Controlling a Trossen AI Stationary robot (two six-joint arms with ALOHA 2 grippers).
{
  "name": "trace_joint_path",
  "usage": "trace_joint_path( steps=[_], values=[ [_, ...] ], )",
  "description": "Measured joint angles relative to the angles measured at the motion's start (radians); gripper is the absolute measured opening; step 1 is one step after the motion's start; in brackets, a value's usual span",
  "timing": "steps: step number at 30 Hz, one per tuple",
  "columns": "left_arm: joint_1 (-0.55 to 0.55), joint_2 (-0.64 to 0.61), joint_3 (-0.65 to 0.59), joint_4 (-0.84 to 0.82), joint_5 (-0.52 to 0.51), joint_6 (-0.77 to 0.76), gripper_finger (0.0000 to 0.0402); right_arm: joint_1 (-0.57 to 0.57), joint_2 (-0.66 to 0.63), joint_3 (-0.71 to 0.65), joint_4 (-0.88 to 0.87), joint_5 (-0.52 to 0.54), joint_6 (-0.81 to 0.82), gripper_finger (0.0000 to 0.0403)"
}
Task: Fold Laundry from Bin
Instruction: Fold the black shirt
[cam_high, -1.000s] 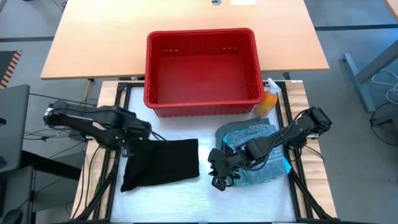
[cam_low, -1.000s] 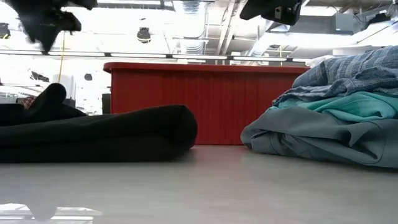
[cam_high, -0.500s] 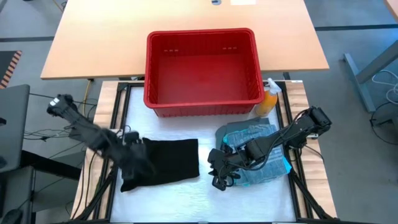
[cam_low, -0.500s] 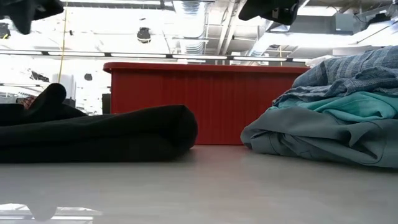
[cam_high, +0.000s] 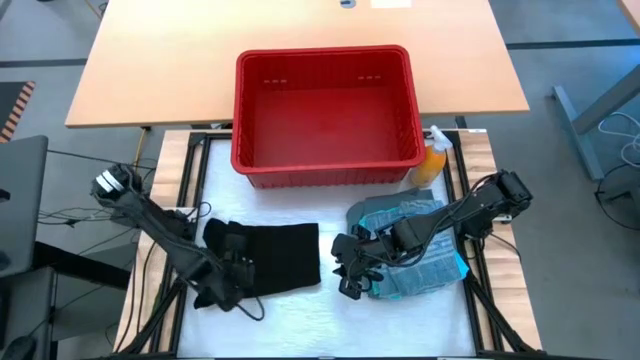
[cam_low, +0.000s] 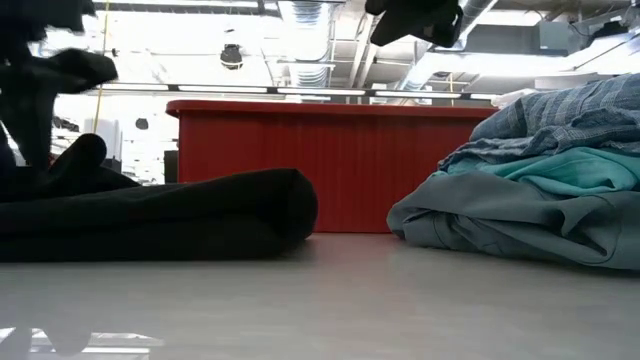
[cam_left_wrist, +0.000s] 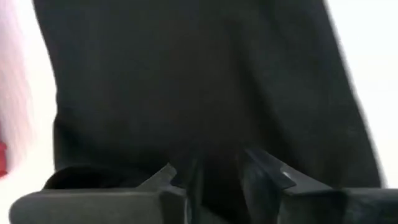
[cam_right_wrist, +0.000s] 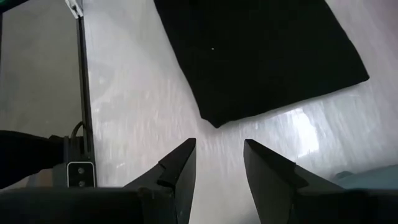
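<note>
The left gripper (cam_high: 238, 272) sits low on the black garment (cam_high: 280, 258), its fingers close together, likely to pinch the cloth for a fold. Behind it the red bin (cam_high: 325, 112) is empty. The right gripper (cam_high: 347, 275) waits open beside the folded pile (cam_high: 420, 250).

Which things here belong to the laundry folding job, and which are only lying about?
Job:
- black garment, with the left gripper down over its left part
- folded pile of teal, grey-green and striped clothes, right gripper beside it
- red bin, no clothes visible inside

Lying about:
- orange spray bottle, right of the bin
</note>
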Motion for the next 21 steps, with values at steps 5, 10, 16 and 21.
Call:
trace_joint_path(
  steps=[5, 10, 16, 21],
  values=[
    [0.052, 0.105, 0.004, -0.008, 0.018, -0.015, 0.0052, 0.000, 0.000, 0.000, 0.000, -0.002, 0.000, 0.0161],
    [0.072, 0.113, 0.012, -0.180, 0.076, -0.099, 0.0008, 0.010, 0.000, 0.000, 0.000, -0.003, 0.007, 0.0161],
    [0.065, 0.033, 0.012, -0.539, 0.038, -0.278, 0.0002, 0.009, 0.000, 0.000, 0.000, -0.003, 0.008, 0.0161],
    [0.063, -0.124, 0.012, -0.722, 0.030, -0.464, 0.0001, -0.001, 0.000, 0.000, 0.000, -0.003, 0.008, 0.0161]
  ],
)
